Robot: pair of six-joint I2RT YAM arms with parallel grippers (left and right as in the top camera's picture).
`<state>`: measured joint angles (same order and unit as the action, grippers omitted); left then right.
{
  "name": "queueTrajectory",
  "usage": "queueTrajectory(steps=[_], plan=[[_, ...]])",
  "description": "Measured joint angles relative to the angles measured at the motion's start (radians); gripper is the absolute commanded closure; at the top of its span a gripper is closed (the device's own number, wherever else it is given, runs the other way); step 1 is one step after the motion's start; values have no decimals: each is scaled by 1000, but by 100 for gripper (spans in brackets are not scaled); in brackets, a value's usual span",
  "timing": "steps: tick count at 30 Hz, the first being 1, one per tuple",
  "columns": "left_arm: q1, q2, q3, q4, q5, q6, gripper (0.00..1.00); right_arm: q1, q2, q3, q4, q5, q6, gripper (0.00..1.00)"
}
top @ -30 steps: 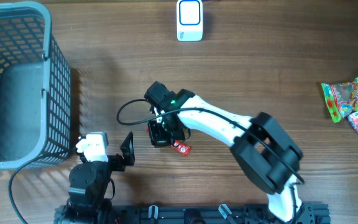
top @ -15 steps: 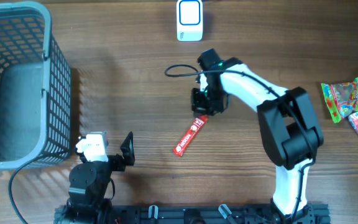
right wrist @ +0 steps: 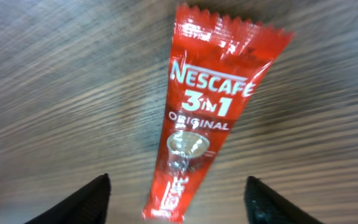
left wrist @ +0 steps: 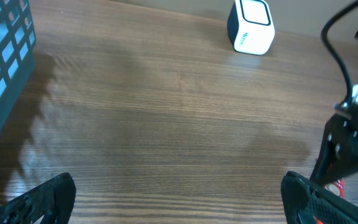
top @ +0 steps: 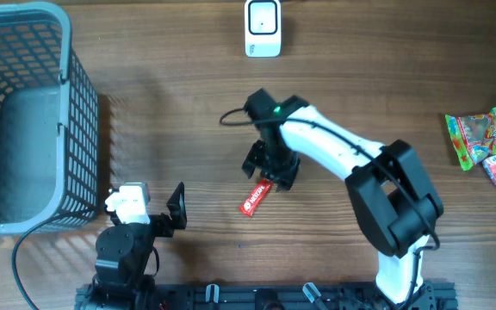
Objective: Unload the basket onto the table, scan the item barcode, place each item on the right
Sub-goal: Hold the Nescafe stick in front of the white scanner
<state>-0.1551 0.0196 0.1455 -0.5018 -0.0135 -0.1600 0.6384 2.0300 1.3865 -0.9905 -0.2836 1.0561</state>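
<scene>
Sachet, look: a slim red stick sachet printed in white with "NESCAFÉ 3in1 ORIGINAL" above a small cup picture; the end I see best is zigzag-cut.
Sachet, pose: flat on the wooden surface, printed face up, slanting from lower left to upper right in the overhead view.
Sachet, place: mid-surface, its upper-right end between the spread fingers of my right hand, which do not touch it.
Scanner, look: a small white box with a blue-edged window.
Scanner, place: at the far edge, well apart from the sachet.
</scene>
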Motion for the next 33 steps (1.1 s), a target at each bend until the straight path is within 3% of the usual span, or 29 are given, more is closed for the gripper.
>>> queueTrajectory(steps=[3,4,5,6,8,15,19,21,25,28,30,33], plan=[[0,0,0,0,0,0,0,35,0,-29,38,40,69,33],[0,0,0,0,0,0,0,42,0,-41,42,65,95,37],[0,0,0,0,0,0,0,46,0,-57,44,94,128,52],[0,0,0,0,0,0,0,47,-3,-61,47,108,156,75],[0,0,0,0,0,0,0,47,-8,-69,66,119,186,95],[0,0,0,0,0,0,0,45,-20,-82,151,108,187,96],[0,0,0,0,0,0,0,3,-20,-56,378,-144,-162,96],[0,0,0,0,0,0,0,-70,-23,-40,556,-530,-444,96],[0,0,0,0,0,0,0,-175,-27,-41,669,-795,-649,96],[0,1,0,0,0,0,0,-223,-28,-42,1020,-1090,-800,96],[0,0,-1,0,0,0,0,-211,-34,-34,1256,-1213,-813,96],[0,1,-1,0,0,0,0,-195,-35,-38,1519,-1273,-871,96]])
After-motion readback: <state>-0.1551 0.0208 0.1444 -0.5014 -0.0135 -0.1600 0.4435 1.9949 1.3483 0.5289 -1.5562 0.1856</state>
